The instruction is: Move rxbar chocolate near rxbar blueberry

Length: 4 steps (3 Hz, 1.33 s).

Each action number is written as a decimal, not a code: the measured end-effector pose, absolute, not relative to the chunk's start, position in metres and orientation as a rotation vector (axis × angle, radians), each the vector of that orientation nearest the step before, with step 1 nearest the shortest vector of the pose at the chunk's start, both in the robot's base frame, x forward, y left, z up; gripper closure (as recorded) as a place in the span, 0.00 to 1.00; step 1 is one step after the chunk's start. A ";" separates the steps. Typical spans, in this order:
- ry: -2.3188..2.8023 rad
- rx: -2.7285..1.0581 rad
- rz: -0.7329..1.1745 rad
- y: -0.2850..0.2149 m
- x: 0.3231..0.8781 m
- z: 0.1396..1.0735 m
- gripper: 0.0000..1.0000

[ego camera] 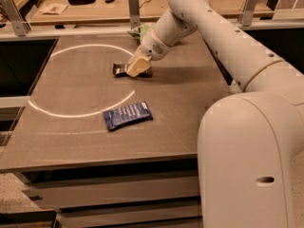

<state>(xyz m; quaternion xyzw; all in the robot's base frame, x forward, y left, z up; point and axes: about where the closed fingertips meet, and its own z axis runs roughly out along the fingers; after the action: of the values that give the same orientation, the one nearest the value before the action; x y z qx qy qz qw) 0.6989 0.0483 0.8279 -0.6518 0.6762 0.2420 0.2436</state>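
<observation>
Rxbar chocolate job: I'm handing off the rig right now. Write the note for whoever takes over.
Gripper: down at the middle of the rxbar chocolate, far side of the table. Grip not confirmed.
Rxbar chocolate: flat on the table, partly hidden by the gripper.
Rxbar blueberry: flat, nearer the front edge, clearly apart from the chocolate bar.
Done: gripper is at the bar.
Left: likely secure the bar, bring it toward the front, and set it beside the rxbar blueberry.
</observation>
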 end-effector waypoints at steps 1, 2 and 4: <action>1.847 -1.781 0.661 0.048 0.699 0.828 1.00; 1.847 -1.781 0.661 0.048 0.699 0.828 1.00; 1.831 -1.792 0.670 0.050 0.681 0.830 1.00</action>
<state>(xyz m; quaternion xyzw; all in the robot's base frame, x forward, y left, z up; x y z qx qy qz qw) 0.6812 0.0502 0.8304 -0.6563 0.6704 0.2455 0.2441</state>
